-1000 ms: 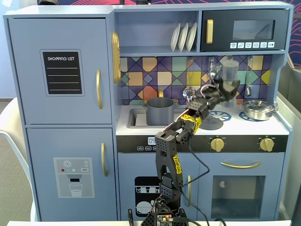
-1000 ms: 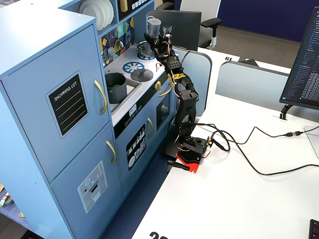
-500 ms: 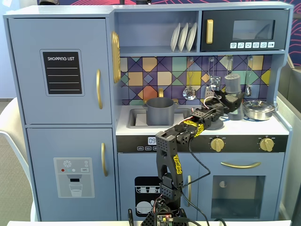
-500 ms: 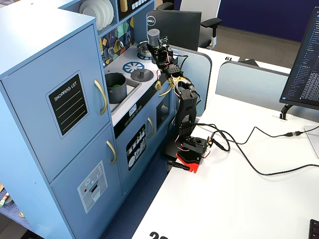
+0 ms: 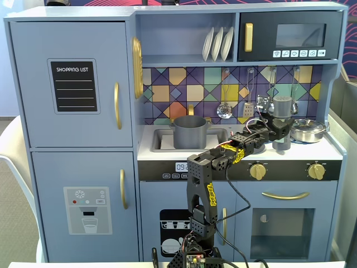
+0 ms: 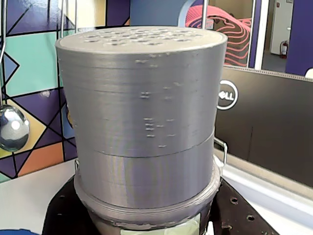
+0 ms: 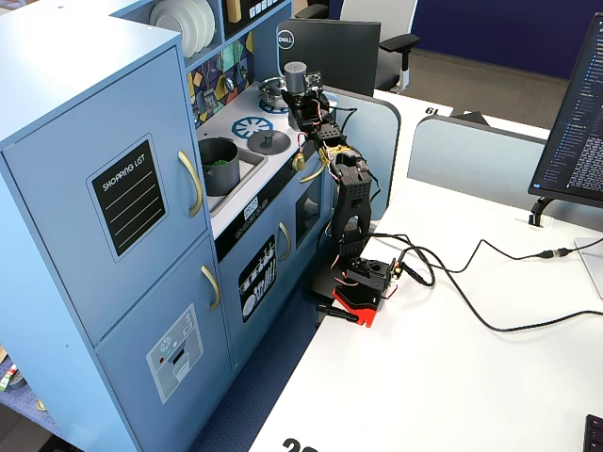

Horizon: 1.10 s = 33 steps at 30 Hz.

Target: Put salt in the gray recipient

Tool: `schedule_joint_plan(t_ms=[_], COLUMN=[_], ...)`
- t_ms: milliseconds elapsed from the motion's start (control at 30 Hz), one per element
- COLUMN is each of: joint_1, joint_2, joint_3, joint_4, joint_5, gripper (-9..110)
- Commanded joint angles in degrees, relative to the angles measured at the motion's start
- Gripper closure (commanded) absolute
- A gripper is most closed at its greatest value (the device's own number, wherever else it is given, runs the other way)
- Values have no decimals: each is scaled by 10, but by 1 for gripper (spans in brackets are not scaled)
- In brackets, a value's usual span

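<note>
The salt (image 5: 283, 111), a tall gray shaker with a perforated top, stands upright at the right of the toy stove top, its base at or just above the surface. My gripper (image 5: 280, 129) is shut on its lower half. In the wrist view the salt (image 6: 142, 112) fills the frame, with a strip of pale green label at the bottom and black fingers (image 6: 61, 215) pressed against both sides. The gray recipient (image 5: 189, 132) sits in the sink, well left of the gripper. From the side, the salt (image 7: 297, 77) is beyond the gray recipient (image 7: 219, 162).
A shiny steel pan (image 5: 305, 129) sits just right of the shaker. A flat gray lid with a knob (image 7: 268, 141) lies on the stove between pot and shaker. Utensils (image 5: 225, 110) hang on the tiled backsplash, with a shelf of plates (image 5: 217, 43) and a microwave above.
The arm has carried the salt down and to the right, from high against the backsplash to low over the stove top beside the steel pan. The grip has stayed shut.
</note>
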Motion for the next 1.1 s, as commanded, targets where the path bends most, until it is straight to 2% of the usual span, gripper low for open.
schedule_joint_plan(t_ms=[0,333,467,533,600,733,767,833,933,967,1067], joint_1=[4,7,16,21,27,39,41,34,-17,-46,-166], joint_2=[5,5,11,18,36,149,189,292,460,509,635], joint_3=[0,40,44,48,60,118,133,163,200,207,255], joint_4=[-4,-24,-33,-36,-34,14,47,177,441,534,727], joint_5=[8,-15,21,18,0,-28,-23,-17,-31,-31,-6], gripper=[101,100,69,58,56,58,58,67,95,101,101])
